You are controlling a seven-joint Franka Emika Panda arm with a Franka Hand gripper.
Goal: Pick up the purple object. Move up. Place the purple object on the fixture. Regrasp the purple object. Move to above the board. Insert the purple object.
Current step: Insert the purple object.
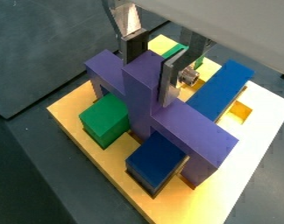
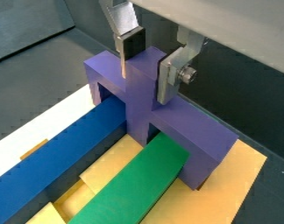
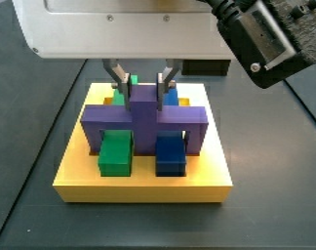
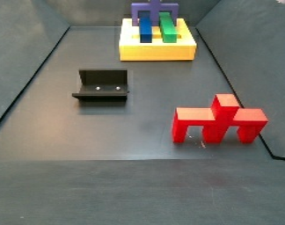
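Dark grey floor [image 4: 133, 132], bounded by dark walls at the back and sides in a side view.

Nearest in that view: red piece [image 4: 219, 121], standing upright on the floor, well apart from everything else.

Behind it, toward the middle: fixture [image 4: 101, 86], a dark bracket on its base plate, nothing resting on it.

Farthest back: board [image 4: 157, 46], a thick yellow slab. Green bar [image 4: 169, 29] and blue bar [image 4: 146, 30] lie side by side in its lengthwise grooves.

Purple object [image 3: 145, 115] sits on the board, crossbar spanning over both bars, one leg down on each outer side, post pointing up. In a wrist view the crossbar [image 2: 151, 105] bridges the blue bar [image 2: 62, 157] and green bar [image 2: 138, 188].

Gripper [image 1: 154, 59] is directly above the board, fingers [image 1: 173, 77] straddling the purple post. Plates sit very near the post's faces; slight gaps seem visible in both wrist views, but whether the pads press the post or stand just off it, I cannot tell.
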